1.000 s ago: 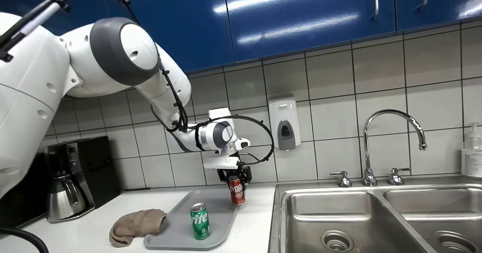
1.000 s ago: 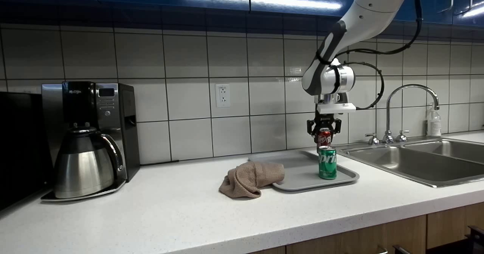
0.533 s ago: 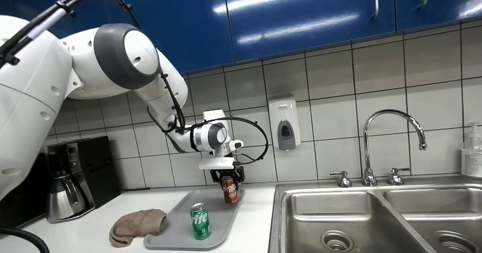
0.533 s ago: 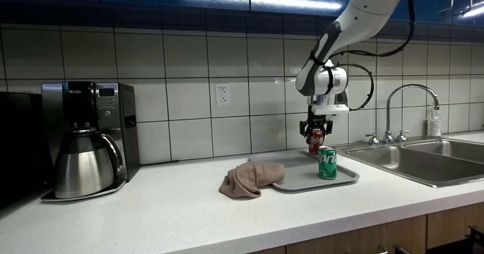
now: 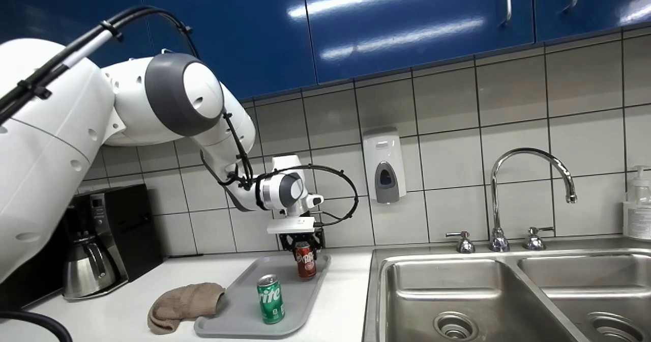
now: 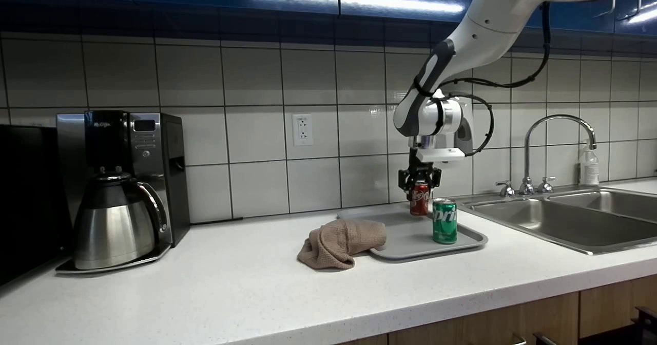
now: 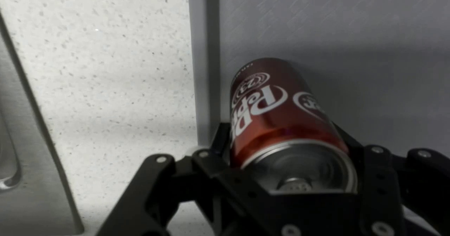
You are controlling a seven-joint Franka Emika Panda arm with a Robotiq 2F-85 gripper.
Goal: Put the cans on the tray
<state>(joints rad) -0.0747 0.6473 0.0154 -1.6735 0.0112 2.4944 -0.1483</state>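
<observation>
Red can (image 7: 277, 99) and green can (image 6: 445, 227) are both inside the rim of the grey tray (image 6: 408, 234), and you've got the red one in the gripper (image 7: 283, 134).

Blue cabinets (image 5: 244, 26) run across the top, tiled wall (image 6: 313, 180) under them, white speckled counter (image 6: 205, 299) below. Your arm (image 5: 46, 143) fills the left side in an exterior view and angles down toward the tray. Steel double sink (image 5: 536, 291) is set into the counter, with a strip of countertop between it and the tray. Coffee maker (image 6: 146, 168) with its steel carafe (image 6: 113, 227) sits well apart from the tray.

Tray lies flat between the sink and a brown towel (image 6: 341, 242) — towel is bunched up and overlaps the tray's edge in both exterior views. Faucet (image 5: 495, 199) stands behind the sink; wall dispenser (image 5: 382, 151) hangs on the tiles. Pump bottle (image 6: 589, 168) is by the back of the sink.

Gripper points down, clamped on the red can near its top, jaws on opposite sides. Green can is upright on the tray floor, label partly reading "rite" in an exterior view. Red can is upright too, just beside the tray rim on the sink side, nearer the wall than the green one and apart from it. Wrist view gives you its silver top and tab — can't tell whether its base touches the tray.
</observation>
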